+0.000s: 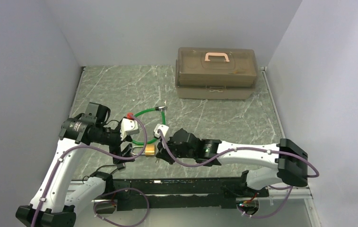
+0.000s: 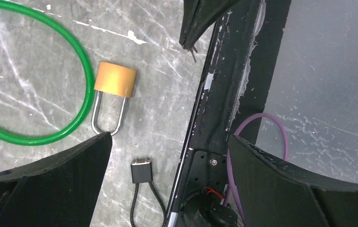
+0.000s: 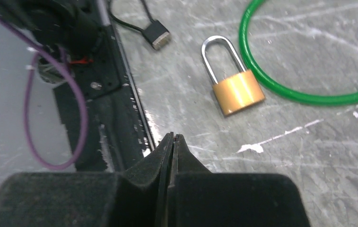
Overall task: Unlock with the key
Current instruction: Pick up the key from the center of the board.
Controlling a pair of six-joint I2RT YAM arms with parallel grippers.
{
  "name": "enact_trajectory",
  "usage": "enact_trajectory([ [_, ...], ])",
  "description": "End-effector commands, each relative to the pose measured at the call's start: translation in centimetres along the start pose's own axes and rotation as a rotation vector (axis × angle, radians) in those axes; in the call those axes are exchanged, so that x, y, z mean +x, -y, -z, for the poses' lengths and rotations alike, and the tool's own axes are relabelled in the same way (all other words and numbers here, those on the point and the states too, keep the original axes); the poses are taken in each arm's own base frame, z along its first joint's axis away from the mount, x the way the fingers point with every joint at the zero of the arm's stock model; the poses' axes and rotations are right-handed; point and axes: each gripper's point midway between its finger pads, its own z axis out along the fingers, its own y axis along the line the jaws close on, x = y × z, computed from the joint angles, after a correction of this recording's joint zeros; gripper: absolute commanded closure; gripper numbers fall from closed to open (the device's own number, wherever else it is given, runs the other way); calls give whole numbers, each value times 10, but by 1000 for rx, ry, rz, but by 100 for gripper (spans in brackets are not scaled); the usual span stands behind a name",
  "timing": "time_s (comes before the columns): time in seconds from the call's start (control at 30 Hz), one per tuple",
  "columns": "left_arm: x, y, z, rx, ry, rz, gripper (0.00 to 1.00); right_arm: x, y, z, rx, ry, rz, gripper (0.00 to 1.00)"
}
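Beside the shackle end of the brass padlock [image 3: 238,92] the left pincer [image 2: 170,139] gapes wide, while off its body end the right pincer [image 3: 173,137] is pressed together, a thin sliver, seemingly the key [image 2: 192,51], at its tip.

Brass padlock [image 2: 115,79] beside green loop [image 2: 85,60], before wide-spread left gripper [image 2: 170,137]

The brass padlock [image 3: 238,92] lay flat on the marbled surface [image 3: 309,156], silver shackle [image 3: 208,61] closed, beside a green ring [image 3: 281,92]; the key [image 2: 193,53] showed only as thin slivers at the right gripper's [image 3: 173,137] shut jaws.
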Motion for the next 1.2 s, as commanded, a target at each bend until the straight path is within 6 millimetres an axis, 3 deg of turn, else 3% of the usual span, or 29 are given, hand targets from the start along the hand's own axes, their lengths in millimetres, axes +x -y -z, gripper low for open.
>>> enact_trajectory([
  [0.0,-15,6,-4,62,79,-44,1,-64,-29,31,-124,155,35,100],
  [0.17,-34,11,-4,109,157,-34,1,-108,-41,61,-155,273,42,100],
  [0.33,-52,9,2,79,226,-83,1,-140,-60,84,-233,369,41,100],
  [0.67,-95,36,19,160,427,-131,1,-188,-81,105,-323,494,43,100],
  [0.97,-94,61,24,230,500,-203,1,-208,-80,102,-303,550,39,100],
  [1.17,-101,72,32,253,533,-216,14,-213,-74,101,-271,573,40,100],
])
